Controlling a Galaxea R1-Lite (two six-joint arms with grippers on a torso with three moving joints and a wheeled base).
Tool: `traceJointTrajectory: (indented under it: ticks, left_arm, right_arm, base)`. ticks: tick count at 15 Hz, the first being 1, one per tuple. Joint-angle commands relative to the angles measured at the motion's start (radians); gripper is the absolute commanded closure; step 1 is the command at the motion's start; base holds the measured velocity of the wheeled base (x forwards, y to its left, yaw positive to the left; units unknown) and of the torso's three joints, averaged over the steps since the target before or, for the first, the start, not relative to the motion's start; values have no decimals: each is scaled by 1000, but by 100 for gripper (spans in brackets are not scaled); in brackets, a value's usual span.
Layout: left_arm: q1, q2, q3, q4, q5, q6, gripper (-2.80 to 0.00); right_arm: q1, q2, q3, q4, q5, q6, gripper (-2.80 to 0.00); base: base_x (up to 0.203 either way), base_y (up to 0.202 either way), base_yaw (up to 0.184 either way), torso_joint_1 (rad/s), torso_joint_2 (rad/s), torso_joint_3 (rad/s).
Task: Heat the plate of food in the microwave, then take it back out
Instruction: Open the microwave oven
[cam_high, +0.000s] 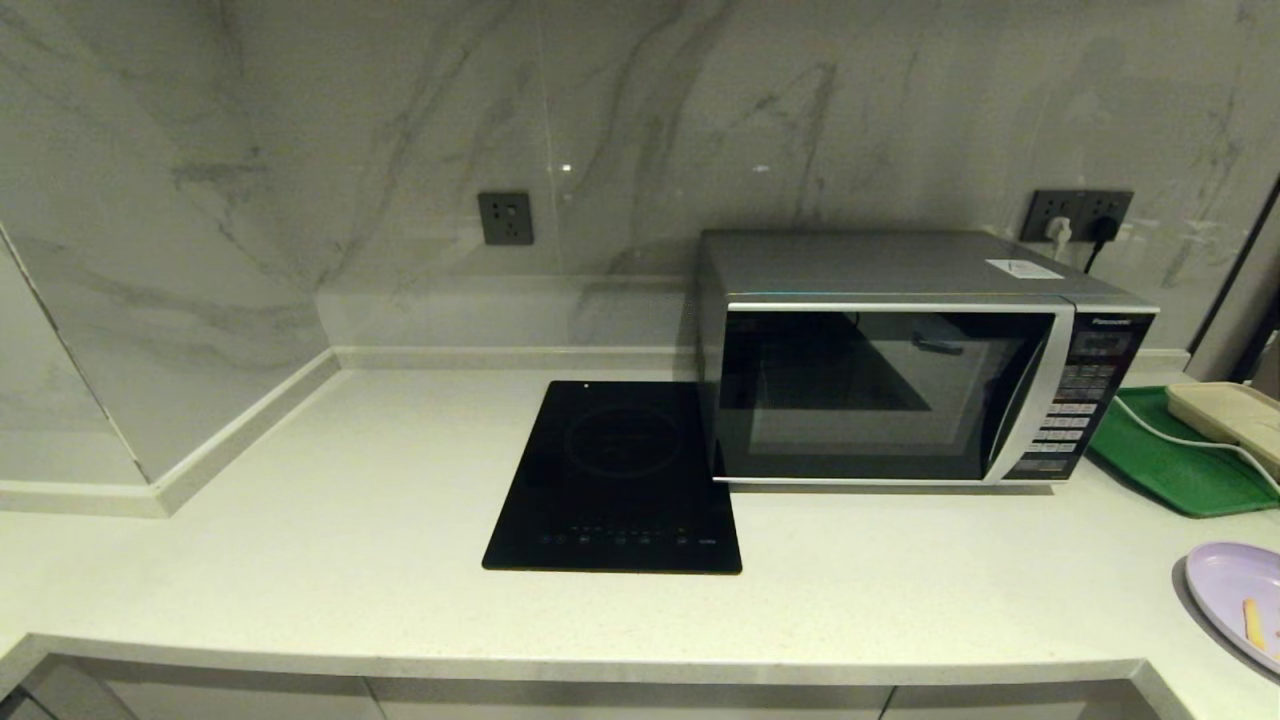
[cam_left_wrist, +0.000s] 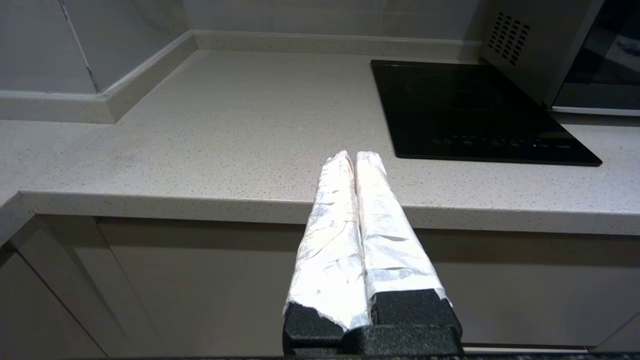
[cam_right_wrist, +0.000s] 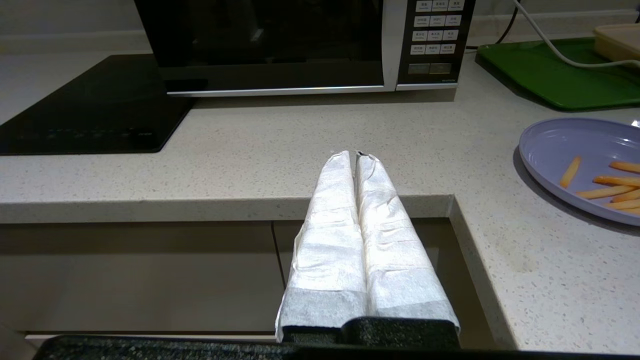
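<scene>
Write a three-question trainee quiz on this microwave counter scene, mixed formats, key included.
1. True or false: the silver-grey microwave's dark glass door is open.
2. Which lies nearer the round lavender plate of orange fries? A) the flat black glass cooktop B) the green rectangular tray
3. Fill in: both white-wrapped hands, left hand and right hand, are shut and hold ____.

Key: 1 false; 2 B; 3 nothing.
</scene>
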Motion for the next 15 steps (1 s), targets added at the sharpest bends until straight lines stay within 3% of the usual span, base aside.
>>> traceJointTrajectory:
  ticks: [1,9,12,14,15]
  left_arm:
    - [0,0,0,0,0,0,0]
    - [0,0,0,0,0,0,0]
    - [0,0,0,0,0,0,0]
    - [0,0,0,0,0,0,0]
    - [0,0,0,0,0,0,0]
  right_arm:
    - [0,2,1,0,1,-3,0]
    - [0,2,2,0,5,-19,0]
    - [0,2,-1,2,-15,20,0]
    - [0,12,-62,9,-15,15,0]
    - [0,51,-154,25,-14,20,0]
  base:
    - [0,0,0,0,0,0]
    - [0,0,0,0,0,0]
    - [0,0,0,0,0,0]
    - [0,0,0,0,0,0]
    - [0,0,0,0,0,0]
